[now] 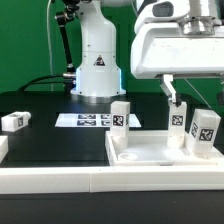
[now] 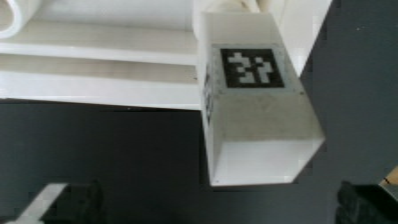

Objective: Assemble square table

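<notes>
The white square table top (image 1: 150, 155) lies at the exterior view's right with its raised rim up. Three white tagged legs stand on it: one at its left corner (image 1: 120, 117), one at the back (image 1: 178, 119) and one at the right (image 1: 205, 130). A further leg (image 1: 14, 121) lies loose on the black table at the far left. My gripper (image 1: 184, 96) hangs just above the right leg, open. In the wrist view that leg (image 2: 258, 110) rises from the table top (image 2: 89, 70) toward my gripper (image 2: 217, 205). The dark fingers (image 2: 71, 203) stand wide on both sides of it, not touching it.
The marker board (image 1: 88, 120) lies flat behind the table top, in front of the arm's white base (image 1: 97, 60). A long white border wall (image 1: 90, 182) runs along the front edge.
</notes>
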You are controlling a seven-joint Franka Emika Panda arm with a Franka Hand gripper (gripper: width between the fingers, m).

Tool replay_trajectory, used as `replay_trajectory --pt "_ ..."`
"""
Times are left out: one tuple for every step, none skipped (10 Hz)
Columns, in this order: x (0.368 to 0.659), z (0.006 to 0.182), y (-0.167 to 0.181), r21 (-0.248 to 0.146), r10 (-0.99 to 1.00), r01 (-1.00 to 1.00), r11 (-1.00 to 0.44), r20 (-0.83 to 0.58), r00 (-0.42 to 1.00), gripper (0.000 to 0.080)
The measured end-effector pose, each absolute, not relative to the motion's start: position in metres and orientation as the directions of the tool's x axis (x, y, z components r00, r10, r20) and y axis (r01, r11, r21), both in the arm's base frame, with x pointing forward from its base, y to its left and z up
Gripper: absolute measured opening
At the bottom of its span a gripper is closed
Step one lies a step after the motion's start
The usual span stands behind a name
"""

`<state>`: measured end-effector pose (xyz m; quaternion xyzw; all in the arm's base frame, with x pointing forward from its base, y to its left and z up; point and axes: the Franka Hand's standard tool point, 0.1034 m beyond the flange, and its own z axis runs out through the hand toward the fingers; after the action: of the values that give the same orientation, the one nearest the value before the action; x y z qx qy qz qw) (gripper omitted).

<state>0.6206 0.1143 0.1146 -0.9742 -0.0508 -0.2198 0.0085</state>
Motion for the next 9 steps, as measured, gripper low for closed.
replay_trajectory --pt "0.620 0.113 0.114 0.006 0.095 0.103 -0.995 0.428 0.899 0.0649" --pt "0.619 0.112 0.114 0.007 0.096 0.103 -0.995 0.424 0.901 0.0649" --pt "0.612 0.100 0.112 0.009 0.098 0.100 -0.995 0.327 0.940 0.0649" --pt "0.612 0.096 0.112 0.012 0.099 0.099 -0.995 0.229 0.968 0.0649" --pt "0.614 0.096 0.111 0.014 0.096 0.095 -0.995 0.166 0.981 0.0649" --pt "0.612 0.096 0.110 0.014 0.095 0.094 -0.996 0.106 0.990 0.0649" --pt "0.609 0.093 0.109 0.016 0.092 0.092 -0.996 0.046 0.995 0.0649" --pt "0.607 0.090 0.107 0.020 0.088 0.090 -0.996 -0.061 0.994 0.0649" --pt "0.612 0.091 0.109 0.021 0.082 0.084 -0.996 -0.086 0.993 0.0649"
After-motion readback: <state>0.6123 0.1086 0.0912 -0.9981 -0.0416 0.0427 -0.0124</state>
